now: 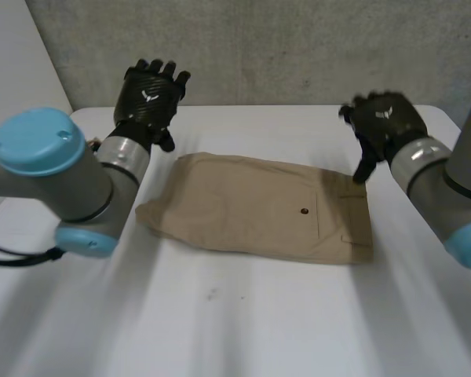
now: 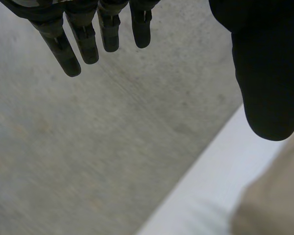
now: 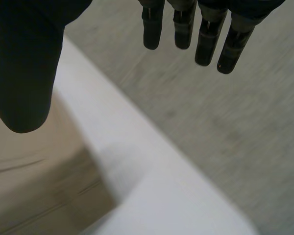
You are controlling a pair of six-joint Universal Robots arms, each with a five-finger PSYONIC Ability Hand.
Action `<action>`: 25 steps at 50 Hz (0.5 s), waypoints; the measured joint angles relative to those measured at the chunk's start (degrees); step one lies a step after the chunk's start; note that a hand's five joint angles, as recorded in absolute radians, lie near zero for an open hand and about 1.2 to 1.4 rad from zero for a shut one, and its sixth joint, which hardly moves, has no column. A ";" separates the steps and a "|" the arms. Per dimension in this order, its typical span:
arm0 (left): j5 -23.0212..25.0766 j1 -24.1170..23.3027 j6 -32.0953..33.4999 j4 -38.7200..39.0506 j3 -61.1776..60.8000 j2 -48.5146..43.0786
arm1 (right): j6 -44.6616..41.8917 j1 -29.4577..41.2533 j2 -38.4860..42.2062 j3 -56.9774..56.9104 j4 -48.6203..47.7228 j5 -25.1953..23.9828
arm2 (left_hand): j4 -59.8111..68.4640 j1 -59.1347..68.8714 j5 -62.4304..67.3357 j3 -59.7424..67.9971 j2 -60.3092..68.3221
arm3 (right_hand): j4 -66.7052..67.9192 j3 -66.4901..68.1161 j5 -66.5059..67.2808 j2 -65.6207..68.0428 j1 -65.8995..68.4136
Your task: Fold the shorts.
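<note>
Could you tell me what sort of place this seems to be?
Probably a robotics lab bench, not a home: a white table against a plain grey concrete wall, with beige cloth shorts laid flat on it.

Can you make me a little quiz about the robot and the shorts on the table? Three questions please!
1. True or false: the left hand is gripping the shorts.
2. Which hand is nearer the pocket button? A: left hand. B: right hand.
3. Fill in: the shorts lie on the white ____.
Key: 1 false, both hands are open and hold nothing; 2 B; 3 table.
</note>
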 measured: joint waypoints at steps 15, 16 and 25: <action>0.06 1.25 -17.08 -14.58 -15.76 12.57 | 8.32 -3.71 -2.90 17.40 5.27 -7.23 | 0.00 0.00 0.00 0.00 0.00 | 11.07 11.61 9.63 10.26 9.19; 0.10 1.40 -17.23 -14.55 -17.09 13.01 | 8.24 -4.19 -2.53 19.25 2.87 -7.37 | 0.00 0.00 0.00 0.00 0.00 | 14.17 14.66 12.55 14.28 11.91; 0.18 1.71 -17.04 -13.82 -20.96 13.32 | 6.73 -5.41 2.42 22.89 -8.26 -6.35 | 0.00 0.00 0.00 0.00 0.00 | 22.22 22.92 20.40 22.89 18.78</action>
